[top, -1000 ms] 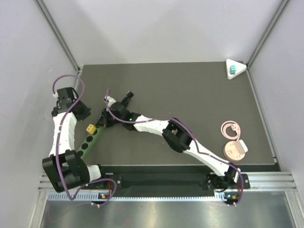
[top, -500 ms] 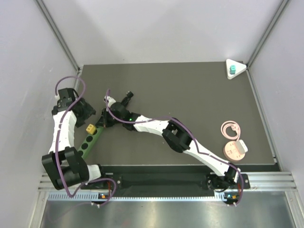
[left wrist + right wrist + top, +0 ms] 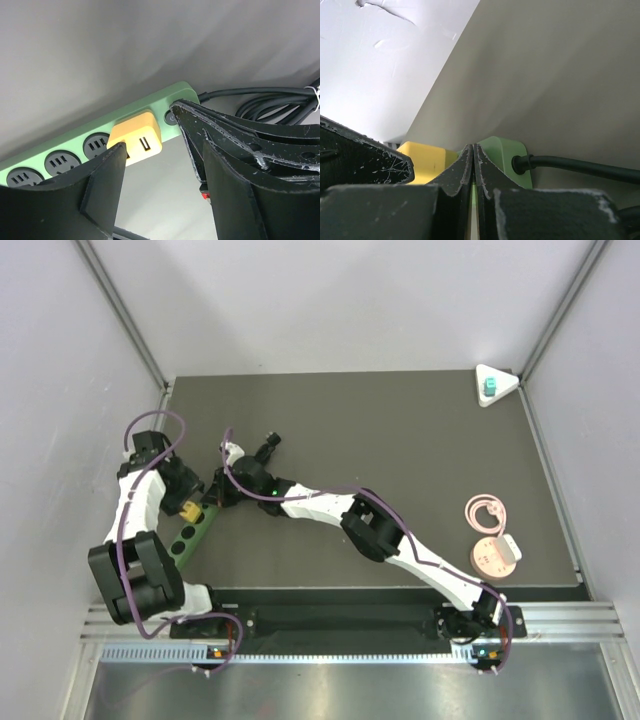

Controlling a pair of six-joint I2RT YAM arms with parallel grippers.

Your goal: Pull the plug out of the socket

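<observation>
Teal plug (image 3: 489, 389) sits on the white triangular socket (image 3: 506, 379) in the far right corner of the table (image 3: 400, 440), well apart from both arms. The left pincer (image 3: 162, 145) is spread wide, with the yellow cube (image 3: 136, 135) on the green power strip (image 3: 155, 102) just beyond its gap. The right pincer (image 3: 472, 150) is fully closed, its tips against the strip's cable end beside the yellow cube.

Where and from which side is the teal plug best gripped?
The teal plug stands up from the flat white block, so its sides look free: pinch two opposite sides, coming straight down from above.
</observation>
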